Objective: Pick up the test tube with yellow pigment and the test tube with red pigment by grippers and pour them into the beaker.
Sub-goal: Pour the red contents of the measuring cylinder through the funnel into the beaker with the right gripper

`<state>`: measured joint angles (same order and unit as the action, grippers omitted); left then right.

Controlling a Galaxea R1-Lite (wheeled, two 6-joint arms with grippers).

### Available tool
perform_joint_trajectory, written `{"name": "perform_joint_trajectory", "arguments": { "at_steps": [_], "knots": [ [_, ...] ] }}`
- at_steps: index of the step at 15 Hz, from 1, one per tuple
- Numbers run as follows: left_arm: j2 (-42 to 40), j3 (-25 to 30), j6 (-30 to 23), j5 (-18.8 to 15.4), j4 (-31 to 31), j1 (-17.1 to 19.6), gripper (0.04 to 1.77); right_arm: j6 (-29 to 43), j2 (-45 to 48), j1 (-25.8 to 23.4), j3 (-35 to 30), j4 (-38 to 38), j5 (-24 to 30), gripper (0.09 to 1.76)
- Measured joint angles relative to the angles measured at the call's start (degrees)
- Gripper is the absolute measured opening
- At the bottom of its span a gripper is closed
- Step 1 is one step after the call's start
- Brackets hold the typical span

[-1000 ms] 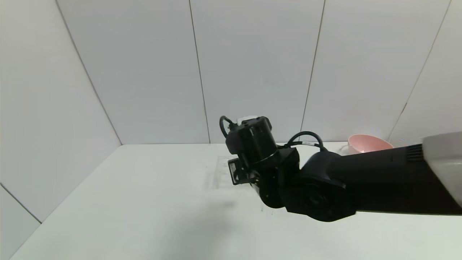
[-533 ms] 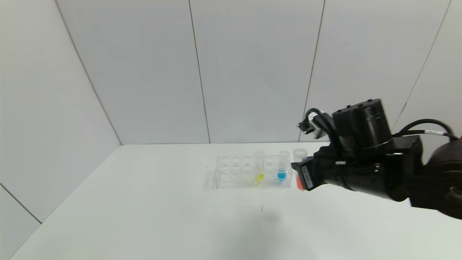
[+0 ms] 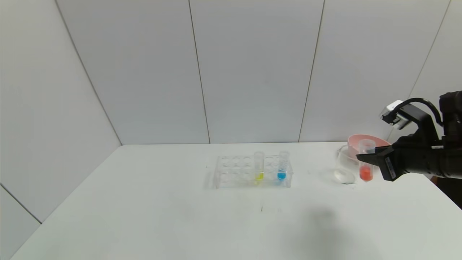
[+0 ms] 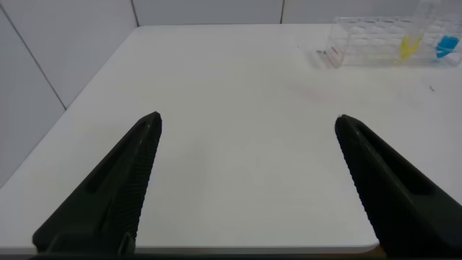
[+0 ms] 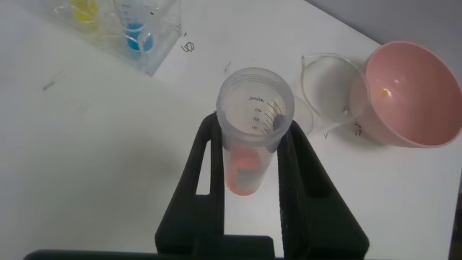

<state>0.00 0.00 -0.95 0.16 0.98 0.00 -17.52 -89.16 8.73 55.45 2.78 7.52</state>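
Observation:
My right gripper is shut on the test tube with red pigment and holds it upright above the table, right beside the clear beaker. In the right wrist view the tube sits between the fingers, with the beaker just beyond. The test tube with yellow pigment stands in the clear rack at mid-table; it also shows in the left wrist view. My left gripper is open and empty near the table's front left, out of the head view.
A blue-liquid tube stands in the rack right of the yellow one. A pink bowl sits just behind the beaker, touching it in the right wrist view. White wall panels close the back and left.
My right arm has swung from in front of the rack to the right, carrying the red tube out of the rack to the beaker's side.

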Motion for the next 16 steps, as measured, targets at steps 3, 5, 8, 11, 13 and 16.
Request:
{"name": "perform_joint_trajectory", "arguments": {
  "at_steps": [3, 5, 8, 11, 13, 16],
  "knots": [
    [0.0, 0.0, 0.0, 0.0, 0.0, 0.0, 1.72, -8.1, -0.9, -8.7, 0.2, 0.2, 5.1, 0.49],
    [0.0, 0.0, 0.0, 0.0, 0.0, 0.0, 1.72, -12.5, -3.3, -12.8, 2.3, 0.5, 6.3, 0.49],
    [0.0, 0.0, 0.0, 0.0, 0.0, 0.0, 1.72, -15.1, -8.0, -15.3, 8.2, 0.5, 5.9, 0.49],
    [0.0, 0.0, 0.0, 0.0, 0.0, 0.0, 1.72, -16.4, -13.9, -15.3, 15.0, 0.4, 2.0, 0.49],
    [0.0, 0.0, 0.0, 0.0, 0.0, 0.0, 1.72, -18.8, -17.5, -15.1, 19.0, 0.3, -0.6, 0.49],
    [0.0, 0.0, 0.0, 0.0, 0.0, 0.0, 1.72, -21.7, -21.1, -14.5, 23.6, -3.4, -3.2, 0.49]
  ]
}}
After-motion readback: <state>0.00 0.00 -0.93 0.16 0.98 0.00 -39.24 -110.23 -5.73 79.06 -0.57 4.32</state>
